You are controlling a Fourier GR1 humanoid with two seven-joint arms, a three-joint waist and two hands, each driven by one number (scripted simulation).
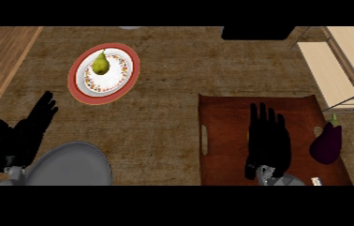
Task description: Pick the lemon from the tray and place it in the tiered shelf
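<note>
Right hand [268,137] lies flat above the brown tray [224,126], with its fingers straight and pointing away from the robot, so it is wide and holds nothing. It hides a good part of the tray's middle. The left hand [31,126] shows at the left edge of the view, also with straight fingers and nothing in it; it rests there.

On the right side of the tray, just beside the right hand, lies a dark purple eggplant [326,143] with a small green stem. I cannot find a lemon on the tray: either the hand covers it, or it is not in this view. So I judge that the step in hand is the reach for the lemon, and the pick is not yet done.

Further away, on the worktop [173,79] to the left, stands a round plate [104,73] with a red rim, and a green-yellow pear [101,64] lies on it. At the far right there is the tiered shelf [326,65] of light wood, near the tray's far corner.

The next move, in my opinion, calls for lowering the right hand and curling the fingers round the lemon if it is under the palm, without touching the eggplant. After this the hand must lift and go forward and to the right, to the shelf.
</note>
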